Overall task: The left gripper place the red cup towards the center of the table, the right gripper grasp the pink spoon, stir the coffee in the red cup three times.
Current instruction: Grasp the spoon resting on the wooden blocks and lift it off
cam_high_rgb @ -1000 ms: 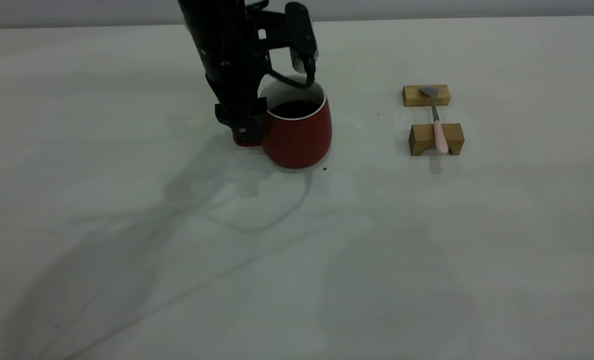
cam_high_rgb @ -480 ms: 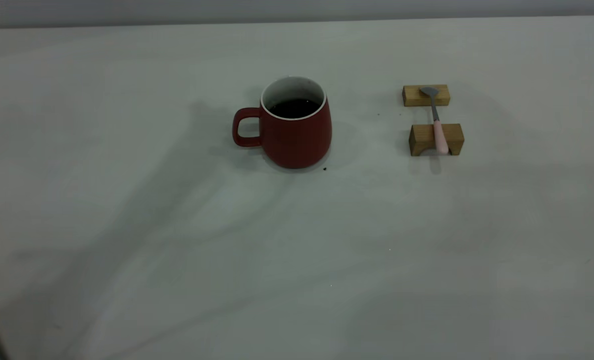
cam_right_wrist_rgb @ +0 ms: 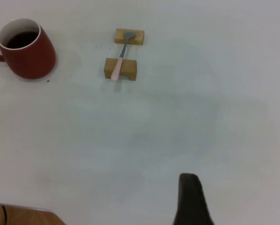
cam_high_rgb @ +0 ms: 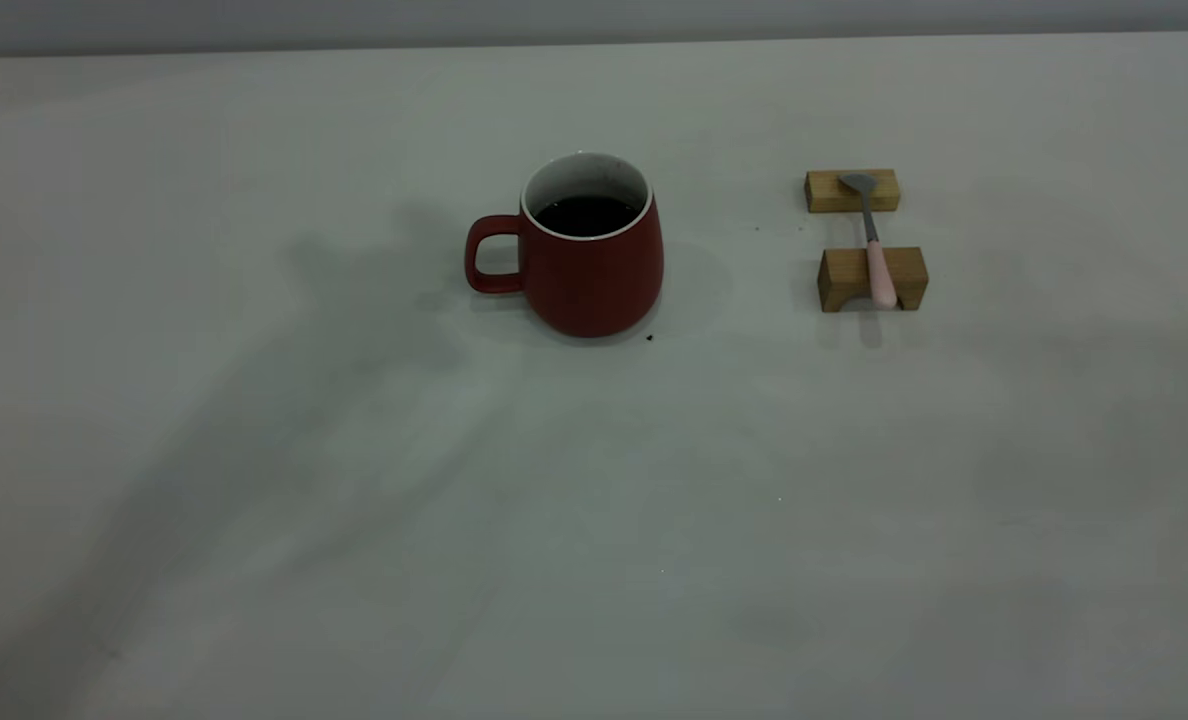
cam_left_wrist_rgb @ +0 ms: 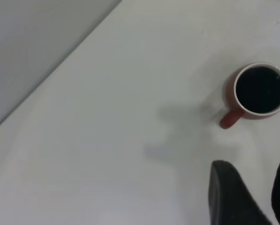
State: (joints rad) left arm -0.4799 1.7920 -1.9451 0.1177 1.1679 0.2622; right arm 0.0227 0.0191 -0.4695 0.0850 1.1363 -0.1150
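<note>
The red cup (cam_high_rgb: 594,270) stands upright on the table (cam_high_rgb: 594,520), slightly left of the middle, with its handle pointing left. Dark coffee (cam_high_rgb: 587,215) fills it. No gripper touches it. To its right the pink spoon (cam_high_rgb: 876,255) lies across two wooden blocks, handle toward the front. Neither arm shows in the exterior view. In the left wrist view my left gripper (cam_left_wrist_rgb: 252,187) is half-closed and empty, raised well back from the cup (cam_left_wrist_rgb: 230,89). My right gripper (cam_right_wrist_rgb: 190,201) shows only as one dark tip, far from the spoon (cam_right_wrist_rgb: 118,65) and the cup (cam_right_wrist_rgb: 29,58).
The far wooden block (cam_high_rgb: 852,190) carries the spoon's bowl and the near block (cam_high_rgb: 844,280) its handle. A dark speck (cam_high_rgb: 650,338) lies by the cup's base. A brown edge (cam_right_wrist_rgb: 18,215) shows at the corner of the right wrist view.
My left arm has let go of the cup's handle and pulled up out of the exterior view. The cup and spoon have stayed in place.
</note>
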